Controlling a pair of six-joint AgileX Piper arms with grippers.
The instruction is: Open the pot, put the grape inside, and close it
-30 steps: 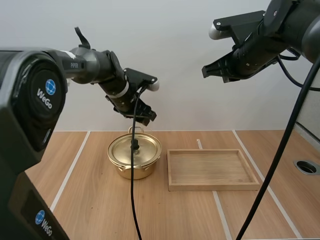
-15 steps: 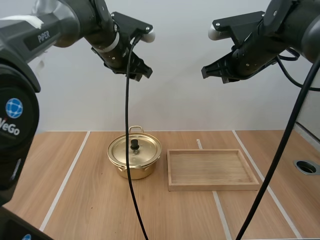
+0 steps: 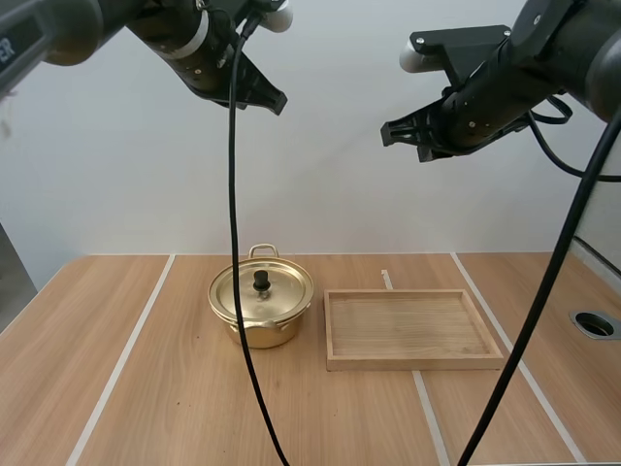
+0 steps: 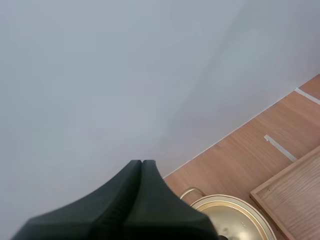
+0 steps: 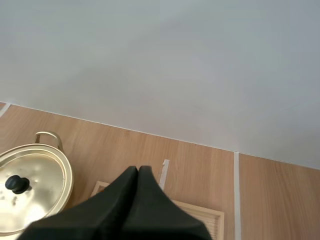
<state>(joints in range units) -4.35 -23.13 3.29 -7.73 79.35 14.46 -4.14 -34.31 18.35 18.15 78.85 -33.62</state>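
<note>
The pot [image 3: 257, 332] is found to be of polished gold-coloured metal, smooth and glossy. Its lid [image 3: 281, 291], below the left gripper [image 4: 142, 163], is finished alike and reflections are noted on it. The lid's knob [image 3: 261, 281] is matt black, apparently plastic. The wooden tray [image 3: 412, 330], below the right gripper [image 5: 138, 168], is of pale wood with visible grain. The table [image 3: 175, 388] is surfaced in smooth, low-sheen wood grain. Both grippers are matt black.

The left gripper [image 3: 274, 100] has climbed way up from just over the pot [image 3: 254, 330], and the right gripper [image 3: 387, 133] has nudged slightly left.
</note>
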